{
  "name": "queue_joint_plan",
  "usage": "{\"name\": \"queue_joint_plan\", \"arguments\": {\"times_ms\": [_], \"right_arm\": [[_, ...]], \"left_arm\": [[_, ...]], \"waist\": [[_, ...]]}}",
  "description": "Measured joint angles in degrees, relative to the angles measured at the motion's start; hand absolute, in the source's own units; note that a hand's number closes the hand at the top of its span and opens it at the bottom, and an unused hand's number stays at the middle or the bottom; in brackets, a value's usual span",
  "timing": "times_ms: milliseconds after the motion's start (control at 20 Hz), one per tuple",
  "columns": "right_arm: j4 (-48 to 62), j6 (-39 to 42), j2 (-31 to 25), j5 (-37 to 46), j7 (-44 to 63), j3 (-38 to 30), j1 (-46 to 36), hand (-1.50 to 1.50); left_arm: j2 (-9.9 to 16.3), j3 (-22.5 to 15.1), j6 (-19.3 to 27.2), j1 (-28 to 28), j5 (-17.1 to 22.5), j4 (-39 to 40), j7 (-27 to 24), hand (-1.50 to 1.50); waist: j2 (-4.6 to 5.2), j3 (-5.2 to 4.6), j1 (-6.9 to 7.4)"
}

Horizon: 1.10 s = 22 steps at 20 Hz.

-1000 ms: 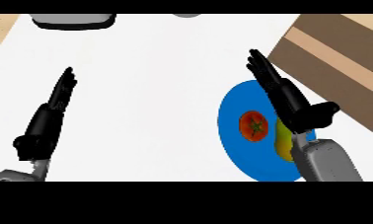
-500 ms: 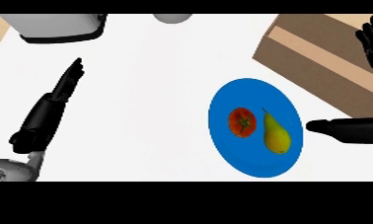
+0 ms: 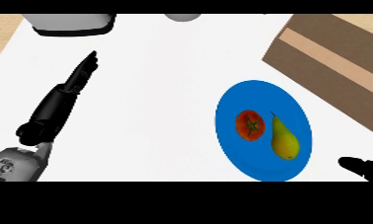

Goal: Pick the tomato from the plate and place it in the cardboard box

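We see bright, even light with no clear source. The white counter (image 3: 167,94) shows no glare, and we find hardly any shadow beside the blue plate (image 3: 237,144) or cardboard box (image 3: 328,65).

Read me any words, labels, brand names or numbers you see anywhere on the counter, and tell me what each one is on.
None: no readable text shows anywhere.
Cardboard box: only a plain lighter strip across it, no print.
Blue plate, tomato and pear: no markings.
Grey objects at the counter's far edge: no lettering visible.
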Motion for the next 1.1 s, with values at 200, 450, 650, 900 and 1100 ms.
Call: {"name": "queue_joint_plan", "arguments": {"times_ms": [200, 450, 650, 900, 1100], "right_arm": [[-5.57, 1.95, -3.69, 8.13, 5.83, 1.80, 3.11, -1.50], [-12.62, 7.42, -8.09, 18.48, 16.68, 7.33, 4.19, -1.50], [-17.37, 12.48, -8.80, 24.61, 27.24, 14.90, 3.20, -1.50], [-17.94, 17.70, -7.89, 27.33, 39.84, 24.77, -1.57, -1.50], [-16.86, 20.86, -5.57, 30.64, 48.75, 32.32, -5.22, -1.50]], "left_arm": [[-0.13, 0.84, -1.73, -1.56, 0.09, 1.67, -0.10, 0.00], [-0.74, 0.77, -2.76, -2.94, -0.46, 2.07, 0.42, 0.00], [-1.54, 0.90, -3.26, -3.60, -0.95, 2.42, 0.68, 0.00], [-2.92, 0.50, -3.27, -3.41, -2.01, 2.33, 0.85, 0.00], [-2.85, 1.44, -4.25, -2.87, -2.13, 2.09, 0.66, 0.00]], "waist": [[0.13, -0.10, 0.49], [0.24, -0.16, 1.31], [0.26, -0.18, 1.86], [0.21, -0.19, 2.20], [0.18, -0.15, 2.28]]}}
